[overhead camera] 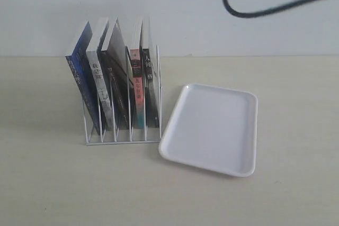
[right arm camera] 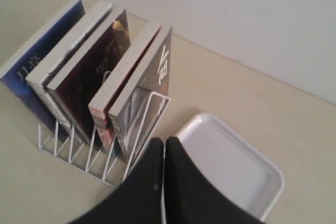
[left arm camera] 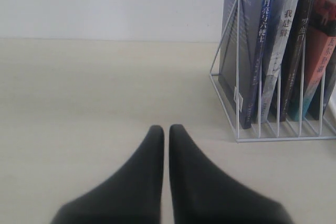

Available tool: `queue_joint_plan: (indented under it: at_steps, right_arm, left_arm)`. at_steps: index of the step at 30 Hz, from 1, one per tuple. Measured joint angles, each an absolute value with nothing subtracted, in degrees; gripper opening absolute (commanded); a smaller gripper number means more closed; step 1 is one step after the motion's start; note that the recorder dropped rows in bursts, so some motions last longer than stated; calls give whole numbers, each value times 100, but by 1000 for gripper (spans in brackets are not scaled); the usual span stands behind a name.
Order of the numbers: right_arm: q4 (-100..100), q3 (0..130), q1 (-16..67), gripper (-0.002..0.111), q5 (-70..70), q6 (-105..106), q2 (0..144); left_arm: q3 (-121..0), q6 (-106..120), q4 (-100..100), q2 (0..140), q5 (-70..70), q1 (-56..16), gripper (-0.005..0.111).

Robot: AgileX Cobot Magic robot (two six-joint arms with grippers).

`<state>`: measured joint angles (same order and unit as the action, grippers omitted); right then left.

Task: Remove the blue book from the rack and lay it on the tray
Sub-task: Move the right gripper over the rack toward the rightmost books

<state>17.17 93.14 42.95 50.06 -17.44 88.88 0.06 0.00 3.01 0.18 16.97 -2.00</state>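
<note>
The tray (overhead camera: 212,130) lies just beside the rack (overhead camera: 124,141), where the blue book (overhead camera: 81,75) leans upright in the end slot farthest from it, on the left arm's side. The left gripper (left arm camera: 166,132) and right gripper (right arm camera: 164,145) are both pinched closed, empty; the exterior view shows only the right one.

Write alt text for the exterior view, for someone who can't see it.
Five books lean in a white wire rack on a pale table, the blue book leftmost. An empty white tray lies just right of it.
</note>
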Motion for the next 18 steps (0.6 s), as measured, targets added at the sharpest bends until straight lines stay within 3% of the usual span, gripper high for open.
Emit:
queue_joint_plan:
  at_steps: [4, 7, 13, 18]
  right_arm:
    - [1717, 10536, 4295, 1, 6254, -1934, 9709]
    - [1604, 11170, 4295, 9, 6772, -1975, 10281]
    - [1109, 11726, 4295, 45, 6937, -1852, 11012]
    - [846, 11749, 4295, 44, 6981, -1863, 11299]
  left_arm:
    - [6, 0, 301, 18, 1697, -200, 4]
    - [6, 0, 301, 18, 1697, -200, 4]
    - [6, 0, 301, 18, 1697, -200, 4]
    - [6, 0, 301, 18, 1697, -200, 4]
